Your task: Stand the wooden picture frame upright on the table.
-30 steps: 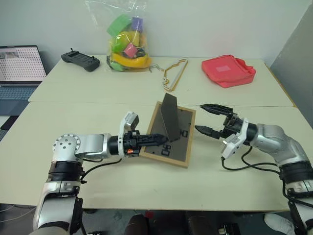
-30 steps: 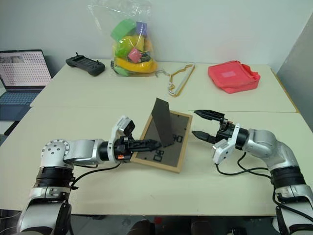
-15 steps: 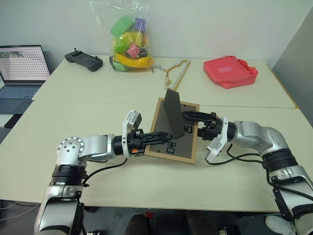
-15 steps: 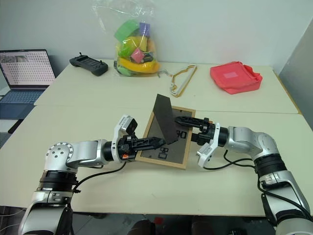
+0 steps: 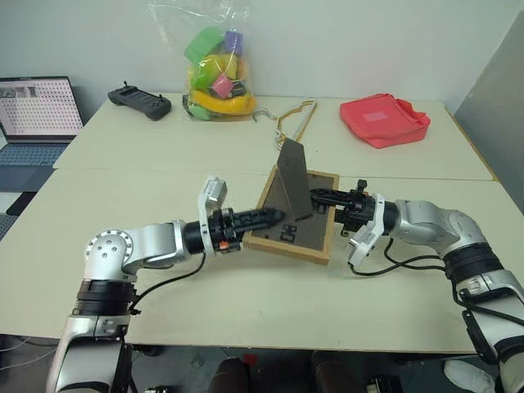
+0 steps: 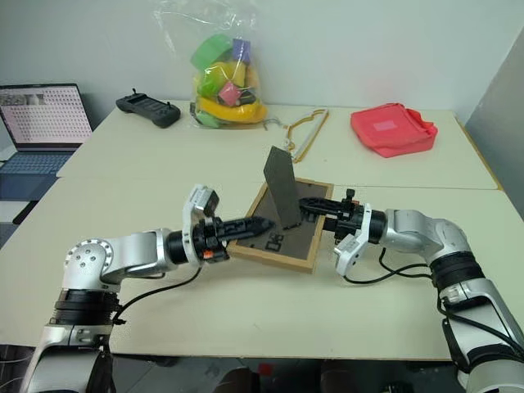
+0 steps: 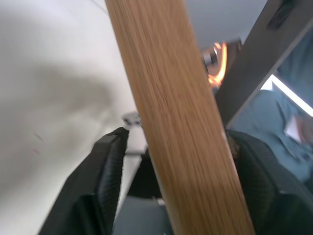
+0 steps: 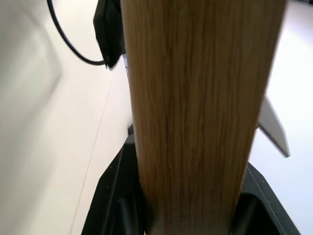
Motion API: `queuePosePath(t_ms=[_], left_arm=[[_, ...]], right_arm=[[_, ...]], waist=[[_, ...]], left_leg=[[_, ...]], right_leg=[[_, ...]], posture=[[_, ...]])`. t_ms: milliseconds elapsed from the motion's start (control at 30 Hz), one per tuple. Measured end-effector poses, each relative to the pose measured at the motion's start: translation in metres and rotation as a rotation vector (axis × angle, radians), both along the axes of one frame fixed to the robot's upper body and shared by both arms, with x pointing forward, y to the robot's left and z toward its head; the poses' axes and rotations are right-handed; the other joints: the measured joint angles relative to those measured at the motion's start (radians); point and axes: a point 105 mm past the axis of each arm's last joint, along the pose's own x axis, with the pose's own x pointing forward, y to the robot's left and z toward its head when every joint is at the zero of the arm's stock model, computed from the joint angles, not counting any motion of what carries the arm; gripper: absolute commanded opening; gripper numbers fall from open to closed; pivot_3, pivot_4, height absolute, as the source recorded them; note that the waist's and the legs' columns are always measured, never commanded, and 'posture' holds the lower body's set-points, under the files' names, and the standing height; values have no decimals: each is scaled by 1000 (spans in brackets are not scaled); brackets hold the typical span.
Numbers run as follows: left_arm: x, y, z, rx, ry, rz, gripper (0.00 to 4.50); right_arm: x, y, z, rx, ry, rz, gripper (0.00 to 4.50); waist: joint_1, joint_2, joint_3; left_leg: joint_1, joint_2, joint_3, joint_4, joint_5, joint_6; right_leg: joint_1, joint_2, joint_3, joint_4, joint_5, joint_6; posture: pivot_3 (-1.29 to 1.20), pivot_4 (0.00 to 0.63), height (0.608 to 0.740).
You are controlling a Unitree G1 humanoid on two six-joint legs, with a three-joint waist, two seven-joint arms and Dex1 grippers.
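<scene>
- Wooden picture frame [image 5: 293, 219] is over the middle of the table [image 5: 246, 303], just in front of the seam, with its dark back side facing up.
- It is held up off the table, and its fold-out stand [image 5: 292, 182] sticks up from the back like a thin dark flap.
- Right gripper [image 5: 321, 202] reaches in from the right, and its two black fingers are closed on the frame's right edge, one above and one below.
- In the right wrist view the wood bar [image 8: 195, 112] fills the gap between the fingers.
- Left gripper [image 5: 268, 218] points at the frame's left edge; its fingers [image 7: 105, 181] stand apart on both sides of the wood without pinching it.
- Farther back on the table lie a wooden hanger [image 5: 292, 123], a red pouch [image 5: 382, 118], a bag of bright toys [image 5: 214, 70] and a black controller [image 5: 139, 101].
- A laptop [image 5: 34, 110] sits off to the left.
</scene>
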Motion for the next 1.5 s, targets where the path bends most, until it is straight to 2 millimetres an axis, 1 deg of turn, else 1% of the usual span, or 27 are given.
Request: queuePosePath(t_ms=[67, 100, 133, 167, 200, 233, 300, 333, 367, 400, 467, 533, 667, 733, 800, 867, 900, 933, 1067, 1167, 1200, 1233, 1267, 1333, 1433, 1500], left_arm=[[12, 22, 9, 64, -60, 111, 4371], [15, 31, 11, 110, -84, 150, 4500], [18, 38, 14, 145, -112, 186, 4500], [19, 42, 17, 179, -146, 205, 4500], [18, 42, 17, 234, -195, 214, 4500], [15, 40, 19, 313, -271, 222, 4500], [11, 34, 24, 384, -380, 227, 4500], [6, 25, 30, 445, -504, 230, 4500], [2, 22, 31, 511, -610, 250, 4500], [1, 22, 24, 558, -661, 271, 4500], [-4, 16, 6, 613, -735, 262, 4500], [-5, 16, -2, 642, -771, 258, 4500], [-8, 17, -4, 652, -837, 245, 4500], [-10, 17, -9, 660, -848, 232, 4500], [-12, 16, -15, 665, -846, 215, 4500], [-12, 14, -16, 660, -849, 210, 4500], [-12, 14, -17, 663, -853, 206, 4500], [-12, 13, -17, 660, -856, 202, 4500], [-12, 10, -18, 651, -862, 189, 4500], [-8, 9, -13, 640, -875, 191, 4500], [-5, 10, -12, 641, -878, 193, 4500], [-3, 11, -12, 643, -877, 196, 4500], [-1, 11, -11, 641, -877, 200, 4500], [6, 15, -9, 653, -876, 206, 4500], [16, 25, -7, 684, -855, 211, 4500], [22, 34, -3, 697, -845, 204, 4500]], right_arm=[[8, -3, 3, 60, 131, -63, 1303], [11, -4, 6, 103, 196, -81, 1303], [14, -6, 8, 139, 267, -99, 1303], [16, -7, 9, 166, 342, -110, 1303], [19, -6, 11, 203, 445, -118, 1303], [23, -3, 13, 272, 596, -115, 1303], [27, 4, 13, 339, 791, -96, 1303], [31, 9, 10, 400, 984, -85, 1303], [38, 12, 3, 456, 1182, -85, 1303], [45, 14, 2, 522, 1312, -74, 1303], [58, 9, -1, 624, 1542, -70, 1303], [62, 5, -8, 644, 1636, -82, 1303], [63, 11, -34, 654, 1822, -70, 1303], [63, 12, -44, 653, 1861, -62, 1303], [64, 11, -45, 660, 1858, -48, 1303], [65, 10, -47, 663, 1844, -52, 1303], [66, 9, -48, 653, 1824, -62, 2004], [66, 8, -50, 645, 1810, -78, 2058], [62, 2, -68, 618, 1804, -138, 3123], [60, -1, -72, 604, 1784, -158, 3803], [59, -3, -73, 600, 1776, -164, 4099], [58, -5, -74, 594, 1769, -174, 4260], [55, -10, -75, 581, 1753, -190, 4487], [48, -24, -80, 552, 1730, -233, 4487], [34, -57, -91, 488, 1676, -366, 4487], [23, -78, -88, 447, 1628, -433, 4487]], waist=[[-2, 0, 0], [-5, 0, 0], [-5, 0, 0], [-4, 0, 0], [-4, 0, 0], [-4, 0, 0], [-1, 0, 0], [3, 0, 0], [8, 0, 0], [8, 1, 1], [9, 2, 1], [11, 2, 1], [11, 2, 1], [10, 2, 1], [9, 2, 1], [9, 2, 1], [8, 2, 1], [8, 2, 1], [8, 2, 1], [9, 2, 1], [9, 2, 1], [8, 2, 1], [11, 2, 1], [15, 2, 1], [24, 2, 1], [26, 2, 1]], left_leg=[[-1, 2, -2, 0, 0, 0], [-1, 4, -3, -1, 0, 0], [-1, 6, -4, -1, 0, 0], [-1, 6, -5, -1, 0, 0], [-3, 8, -6, -1, 0, 0], [-3, 8, -7, -1, 0, 0], [-3, 8, -6, -1, 0, 0], [-3, 8, -7, -1, 0, 0], [-3, 4, -4, -1, 0, 0], [-2, 3, -2, -2, 0, 0], [-3, 3, 1, -2, 0, 0], [-4, 4, 0, -2, -2, 3], [-5, 4, 1, -3, -3, 5], [-6, 4, 2, -3, -3, 5], [-6, 4, 2, -3, -4, 7], [-6, 4, 2, -3, -4, 7], [-5, 4, 2, -3, -4, 7], [-5, 4, 1, -3, -4, 7], [-5, 4, 1, -3, -4, 7], [-5, 4, 1, -3, -4, 7], [-5, 4, 1, -3, -4, 7], [-5, 4, 1, -3, -4, 7], [-6, 4, 1, -3, -4, 7], [-6, 4, 0, -3, -4, 7], [-6, 4, 1, -3, -4, 7], [-6, 4, 1, -3, -4, 7]], right_leg=[[0, 0, 0, -1, 0, 0], [0, 0, 0, -1, 0, 0], [0, -1, 0, -1, 0, 0], [0, -2, -1, -2, 0, 0], [0, -2, -2, -3, 0, 0], [0, -2, -2, -3, 0, 0], [0, -3, -3, -3, 0, 0], [0, -2, -3, -3, 0, 0], [0, 0, -4, -4, 0, 0], [0, 0, -3, -4, 0, -1], [0, 1, -3, -4, 0, -1], [-1, 2, -5, -5, 0, -1], [-1, 2, -5, -7, 0, -1], [-1, 2, -4, -9, 0, -1], [-1, 2, -5, -9, 0, -1], [-1, 2, -5, -9, 0, -1], [-1, 2, -5, -8, 0, -1], [-1, 2, -5, -8, 1, -1], [-1, 2, -5, -8, 1, -1], [0, 2, -6, -8, 1, -1], [0, 2, -6, -8, 1, -1], [0, 2, -5, -8, 1, -1], [0, 2, -6, -8, 1, -1], [0, 2, -6, -9, 0, -1], [0, 2, -6, -9, 0, -1], [-1, 2, -6, -9, 0, -1]], posture=[[0, 150, 740], [0, 150, 740], [0, 150, 740], [0, 150, 740], [0, 150, 740], [0, 150, 740], [0, 150, 740], [0, 150, 740], [0, 150, 740], [0, 150, 740], [0, 150, 740], [0, 150, 740], [0, 150, 740], [0, 150, 740], [0, 150, 740], [0, 150, 740], [0, 150, 740], [0, 150, 740], [0, 150, 740], [0, 150, 740], [0, 150, 740], [0, 150, 740], [0, 150, 740], [0, 150, 740], [0, 150, 740], [0, 150, 740]])
